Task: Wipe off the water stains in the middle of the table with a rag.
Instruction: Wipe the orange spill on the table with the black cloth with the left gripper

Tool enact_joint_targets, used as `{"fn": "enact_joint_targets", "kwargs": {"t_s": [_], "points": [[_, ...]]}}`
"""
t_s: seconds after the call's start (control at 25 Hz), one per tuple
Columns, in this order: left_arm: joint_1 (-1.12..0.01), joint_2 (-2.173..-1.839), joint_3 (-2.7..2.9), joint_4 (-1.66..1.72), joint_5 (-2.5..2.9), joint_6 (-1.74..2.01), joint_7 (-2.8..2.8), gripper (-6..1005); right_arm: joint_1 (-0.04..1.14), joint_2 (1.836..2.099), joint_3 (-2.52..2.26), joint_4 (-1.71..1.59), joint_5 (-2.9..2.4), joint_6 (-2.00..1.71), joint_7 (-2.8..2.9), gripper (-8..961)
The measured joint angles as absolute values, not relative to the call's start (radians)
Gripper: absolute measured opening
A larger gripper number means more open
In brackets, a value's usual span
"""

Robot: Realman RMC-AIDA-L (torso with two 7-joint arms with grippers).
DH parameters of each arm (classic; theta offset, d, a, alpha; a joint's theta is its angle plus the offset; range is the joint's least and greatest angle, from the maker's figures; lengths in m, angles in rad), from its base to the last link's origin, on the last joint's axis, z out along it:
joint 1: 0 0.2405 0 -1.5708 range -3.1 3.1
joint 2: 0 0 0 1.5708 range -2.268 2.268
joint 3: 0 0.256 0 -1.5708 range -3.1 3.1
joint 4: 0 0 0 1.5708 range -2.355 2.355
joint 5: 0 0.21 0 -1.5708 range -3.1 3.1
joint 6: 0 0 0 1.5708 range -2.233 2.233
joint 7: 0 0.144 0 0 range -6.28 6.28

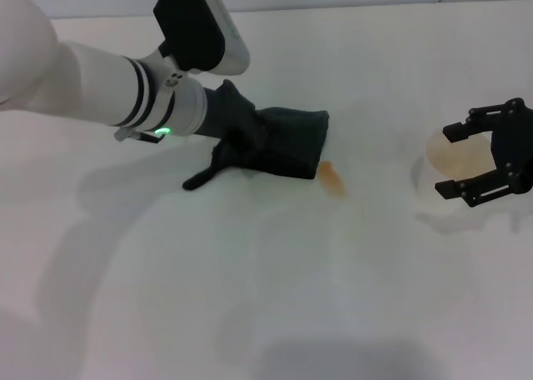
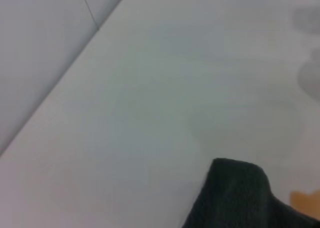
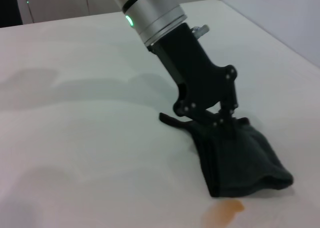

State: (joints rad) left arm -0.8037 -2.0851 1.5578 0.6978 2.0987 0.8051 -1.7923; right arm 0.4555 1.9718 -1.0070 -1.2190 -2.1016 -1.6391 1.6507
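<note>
The dark rag (image 1: 287, 142) lies on the white table (image 1: 250, 280), its thin tail (image 1: 200, 180) pointing toward me. My left gripper (image 1: 246, 138) is shut on the rag's left part and presses it to the tabletop; the right wrist view shows its fingers (image 3: 225, 122) pinching the rag (image 3: 240, 158). The orange water stain (image 1: 331, 178) sits just off the rag's near right corner, uncovered. It also shows in the right wrist view (image 3: 222, 213) and the left wrist view (image 2: 305, 200), beside the rag (image 2: 240, 198). My right gripper (image 1: 445, 162) is parked at the right, open.
A white paper cup (image 1: 456, 153) stands at the right between the right gripper's spread fingers; I cannot tell whether they touch it. The table's far edge (image 1: 375, 5) runs along the back.
</note>
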Motion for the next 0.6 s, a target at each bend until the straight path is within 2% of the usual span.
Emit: {"fn": "enact_joint_targets", "kwargs": {"t_s": [0.6], "points": [[-0.876, -2.091, 1.841, 0.638, 1.797, 0.829, -1.712, 34, 0.453, 1.973, -1.011, -1.219, -2.102, -1.649, 1.639, 857]]}}
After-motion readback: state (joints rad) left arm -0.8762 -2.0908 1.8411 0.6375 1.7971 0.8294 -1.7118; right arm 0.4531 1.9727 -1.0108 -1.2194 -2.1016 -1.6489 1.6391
